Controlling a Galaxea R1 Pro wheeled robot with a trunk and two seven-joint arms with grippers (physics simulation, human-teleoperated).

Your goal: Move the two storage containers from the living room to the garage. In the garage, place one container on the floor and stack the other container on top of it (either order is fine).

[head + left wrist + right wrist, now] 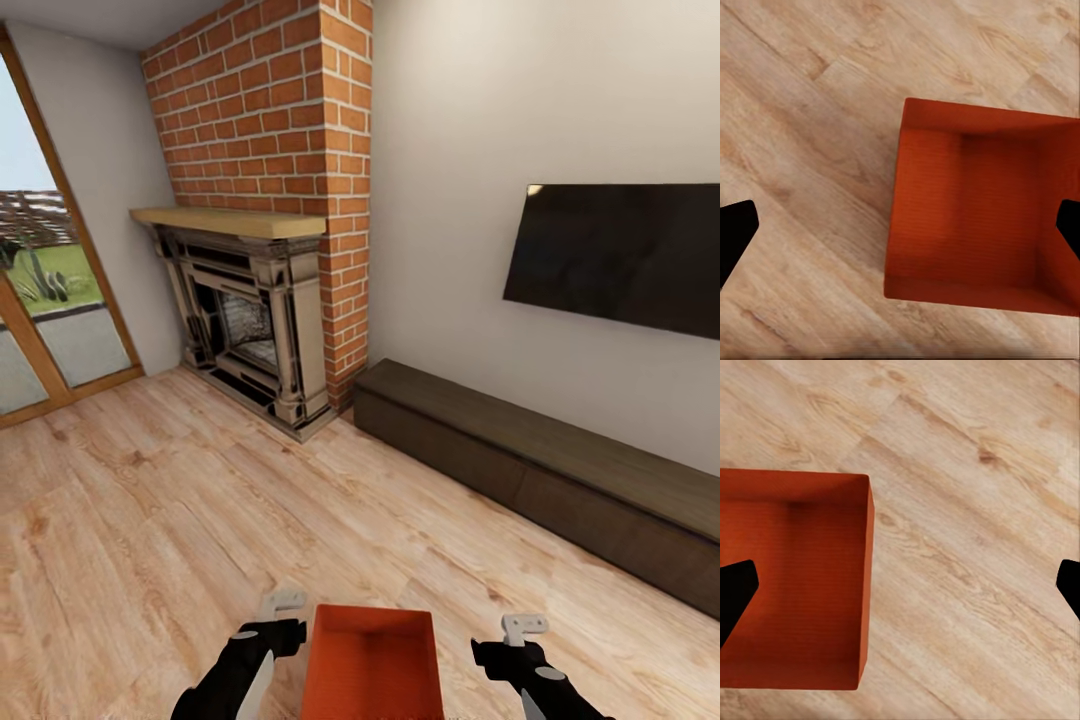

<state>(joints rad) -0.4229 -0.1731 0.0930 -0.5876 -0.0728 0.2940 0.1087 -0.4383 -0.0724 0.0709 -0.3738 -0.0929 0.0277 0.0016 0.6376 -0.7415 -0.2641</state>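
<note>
The open-topped orange-red storage container (pixel 372 662) looks light, stiff and thin-walled (no handles), so the wide-open left pincer (pixel 285 612) and right pincer (pixel 524 633) should each straddle a side wall.

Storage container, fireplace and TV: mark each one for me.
storage container (pixel 372 665), head view, inside bottom.
fireplace (pixel 245 325), head view, firebox opening.
TV (pixel 620 255), head view, screen middle.

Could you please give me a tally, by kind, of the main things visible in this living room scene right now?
Orange-red storage container: 1
Grippers, left gripper and right gripper: 2
Fireplace: 1
Brick chimney: 1
Wall TV: 1
Long dark cabinet: 1
Total: 7
</note>
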